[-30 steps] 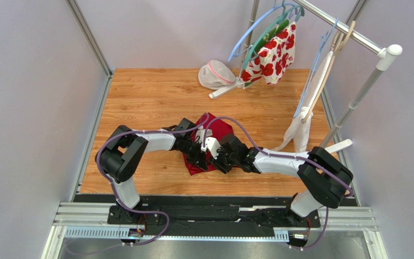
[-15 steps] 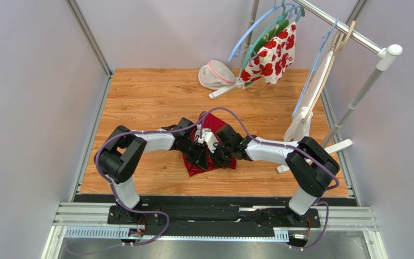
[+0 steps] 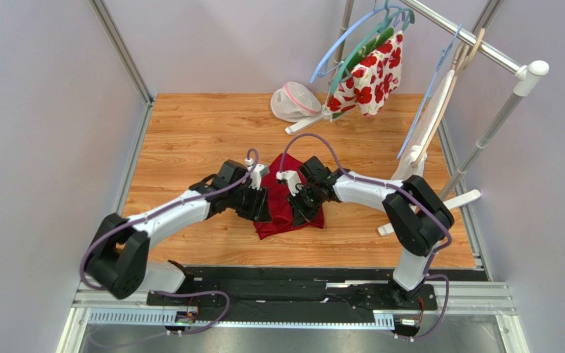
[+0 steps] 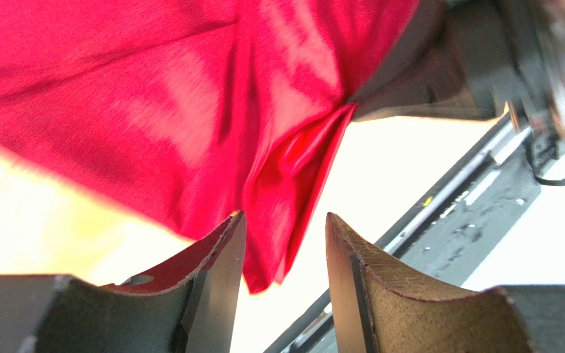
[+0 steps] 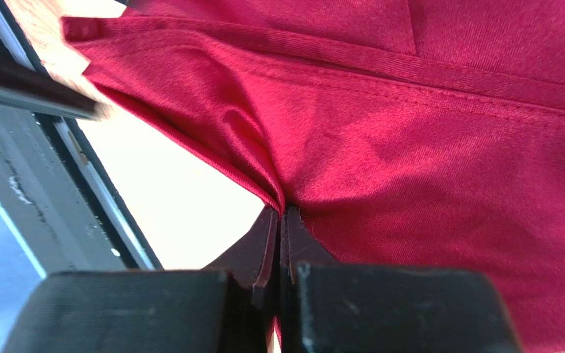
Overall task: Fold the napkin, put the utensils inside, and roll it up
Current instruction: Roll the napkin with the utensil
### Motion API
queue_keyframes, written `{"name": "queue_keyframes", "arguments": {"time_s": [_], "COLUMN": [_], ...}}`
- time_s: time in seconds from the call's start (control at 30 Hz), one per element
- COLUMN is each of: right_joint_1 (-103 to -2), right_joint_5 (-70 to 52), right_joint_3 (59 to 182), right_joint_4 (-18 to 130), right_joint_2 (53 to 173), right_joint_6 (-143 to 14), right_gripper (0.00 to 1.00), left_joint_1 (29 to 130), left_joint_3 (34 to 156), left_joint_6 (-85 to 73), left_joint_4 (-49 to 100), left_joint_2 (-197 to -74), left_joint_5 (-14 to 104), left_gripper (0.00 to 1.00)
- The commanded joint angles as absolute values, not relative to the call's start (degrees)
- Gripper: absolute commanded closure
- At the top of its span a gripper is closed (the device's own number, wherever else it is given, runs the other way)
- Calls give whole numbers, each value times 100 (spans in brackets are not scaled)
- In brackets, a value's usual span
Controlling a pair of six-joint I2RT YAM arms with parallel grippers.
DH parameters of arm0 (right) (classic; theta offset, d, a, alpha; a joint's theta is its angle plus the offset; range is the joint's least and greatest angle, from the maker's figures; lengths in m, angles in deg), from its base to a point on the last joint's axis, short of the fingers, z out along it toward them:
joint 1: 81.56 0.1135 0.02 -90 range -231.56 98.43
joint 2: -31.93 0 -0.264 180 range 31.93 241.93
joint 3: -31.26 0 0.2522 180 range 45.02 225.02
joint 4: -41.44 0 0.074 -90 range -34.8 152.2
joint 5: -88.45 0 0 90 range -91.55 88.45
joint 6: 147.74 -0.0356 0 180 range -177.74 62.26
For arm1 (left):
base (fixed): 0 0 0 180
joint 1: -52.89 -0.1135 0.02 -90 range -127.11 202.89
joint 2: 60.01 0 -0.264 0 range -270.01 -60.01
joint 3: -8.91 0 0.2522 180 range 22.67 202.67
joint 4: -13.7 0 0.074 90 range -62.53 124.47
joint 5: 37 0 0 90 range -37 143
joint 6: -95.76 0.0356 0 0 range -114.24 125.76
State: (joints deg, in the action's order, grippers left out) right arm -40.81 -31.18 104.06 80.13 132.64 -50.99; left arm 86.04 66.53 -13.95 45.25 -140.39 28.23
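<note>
The dark red napkin (image 3: 276, 220) lies bunched on the wooden table (image 3: 197, 132) between my two grippers. My left gripper (image 3: 259, 208) sits at its left edge. In the left wrist view that gripper (image 4: 282, 229) stands open, and a folded corner of the napkin (image 4: 153, 110) hangs just beyond the gap, untouched by the fingers (image 4: 223, 265). My right gripper (image 3: 302, 211) is at the napkin's right side. In the right wrist view the right gripper (image 5: 282, 213) is shut, pinching a fold of the napkin (image 5: 411, 147). The utensils are out of view.
A clothes rack (image 3: 484, 48) stands at the back right, holding hangers, a white cloth with red flowers (image 3: 370, 73) and a white towel (image 3: 429, 125). A white mesh bag (image 3: 295, 101) lies by the rack's foot. A black metal rail (image 3: 293, 283) runs along the near edge.
My left gripper has opened, let go of the napkin and drawn back to the left as its arm swung out. My right gripper has shut on the napkin.
</note>
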Motion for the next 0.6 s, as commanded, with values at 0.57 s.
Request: {"name": "queue_keyframes", "arguments": {"time_s": [0.57], "right_joint_1": [-4975], "right_joint_5": [-4426], "right_joint_3": [11603], "right_joint_4": [9089], "right_joint_2": [14785], "right_joint_6": [-6151], "right_gripper": [100], "left_joint_1": [9789], "left_joint_3": [4289], "left_joint_6": [-892], "left_joint_4": [1895], "left_joint_2": [-10975], "left_joint_5": [5107], "left_gripper": [41]}}
